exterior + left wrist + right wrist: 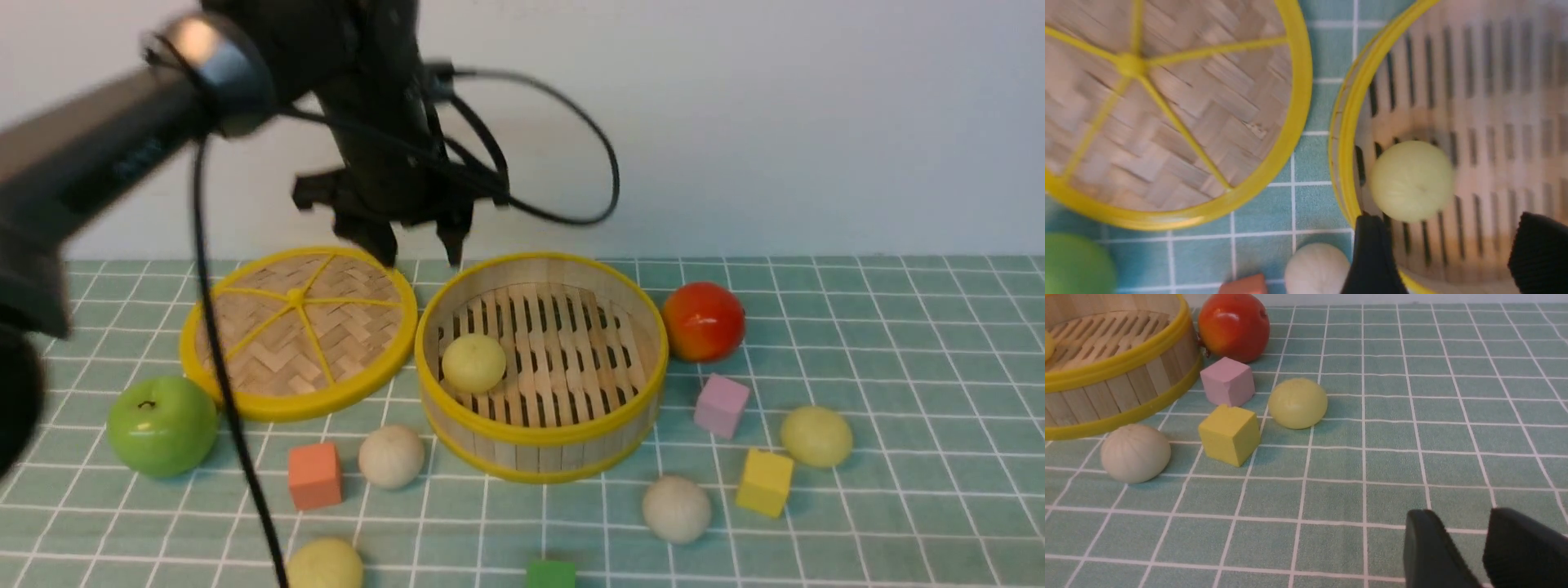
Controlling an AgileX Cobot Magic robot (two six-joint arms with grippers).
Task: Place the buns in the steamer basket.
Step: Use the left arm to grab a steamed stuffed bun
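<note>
The left gripper (418, 251) hangs wide and empty at upper centre, over the far rim of the steamer basket (539, 445), where one yellow-green bun (473, 363) lies. The off-white bun (392, 456) lower left of the basket is nearest it; the right gripper (1468, 522), narrowly parted, holds nothing.

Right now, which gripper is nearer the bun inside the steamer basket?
Left. The left gripper hangs open above the bun; the right gripper is outside the basket, low over the table.

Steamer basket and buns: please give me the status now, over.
Left gripper open, empty, above steamer basket. Right gripper slightly open, empty. One bun in basket, four buns outside. Lid lies aside, nothing blocking.
</note>
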